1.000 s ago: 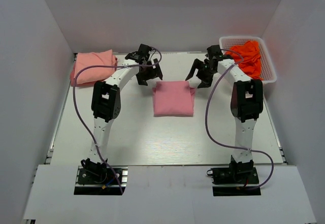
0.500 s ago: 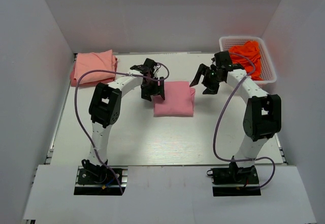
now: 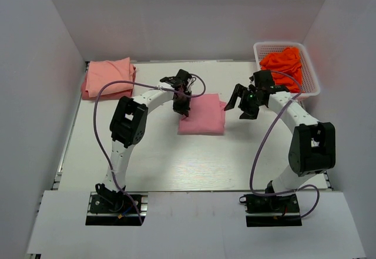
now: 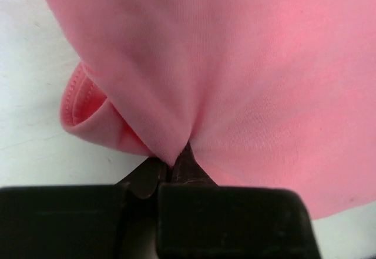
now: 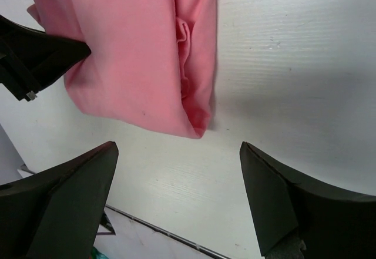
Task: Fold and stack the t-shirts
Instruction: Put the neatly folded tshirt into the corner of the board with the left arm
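Pink from above: the rose pink t-shirt [image 3: 202,118], folded, lies between the grippers. The left gripper [image 3: 183,107] is on its left edge and the right gripper [image 3: 241,103] just off its right side. The salmon pink t-shirt [image 3: 107,77] lies folded well beyond the left one.

Left wrist: the jaws are pinched together on a tuck of rose fabric.

Right wrist: the fingers [image 5: 70,194] stand wide apart, holding nothing, with the shirt's corner just ahead of them.

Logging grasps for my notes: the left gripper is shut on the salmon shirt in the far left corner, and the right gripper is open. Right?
Not quite. The left gripper is shut on the folded rose pink shirt in the middle, as the left wrist view shows; the salmon shirt lies alone in its corner. The right gripper is open, as you say.
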Robot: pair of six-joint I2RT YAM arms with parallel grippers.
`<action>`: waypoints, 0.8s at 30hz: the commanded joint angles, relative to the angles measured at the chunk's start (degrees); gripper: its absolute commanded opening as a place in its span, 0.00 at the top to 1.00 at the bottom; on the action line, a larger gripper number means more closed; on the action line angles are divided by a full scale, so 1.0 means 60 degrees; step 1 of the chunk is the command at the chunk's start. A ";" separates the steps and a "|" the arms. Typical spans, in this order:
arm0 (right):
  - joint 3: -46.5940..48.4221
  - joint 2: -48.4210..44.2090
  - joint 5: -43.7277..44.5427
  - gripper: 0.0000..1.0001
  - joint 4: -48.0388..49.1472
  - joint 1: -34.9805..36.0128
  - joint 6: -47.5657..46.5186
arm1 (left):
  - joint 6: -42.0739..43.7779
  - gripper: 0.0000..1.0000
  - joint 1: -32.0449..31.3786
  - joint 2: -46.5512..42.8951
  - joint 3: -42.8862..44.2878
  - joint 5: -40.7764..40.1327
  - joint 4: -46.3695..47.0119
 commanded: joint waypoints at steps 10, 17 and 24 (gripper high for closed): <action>-0.0698 -0.1395 0.1048 0.10 0.0053 -0.0223 -0.0547 | 0.3042 1.00 0.0202 -0.2541 0.0752 -0.2847 -0.0439; -0.0786 -0.1746 0.1152 0.10 -0.0050 -0.0267 -0.0577 | 0.4799 1.00 0.0977 -0.3538 0.1175 -0.3405 -0.0308; -0.0376 -0.1966 0.0932 0.10 -0.0313 -0.0252 -0.0620 | 0.5343 1.00 0.2046 -0.3189 0.2801 -0.3405 -0.0674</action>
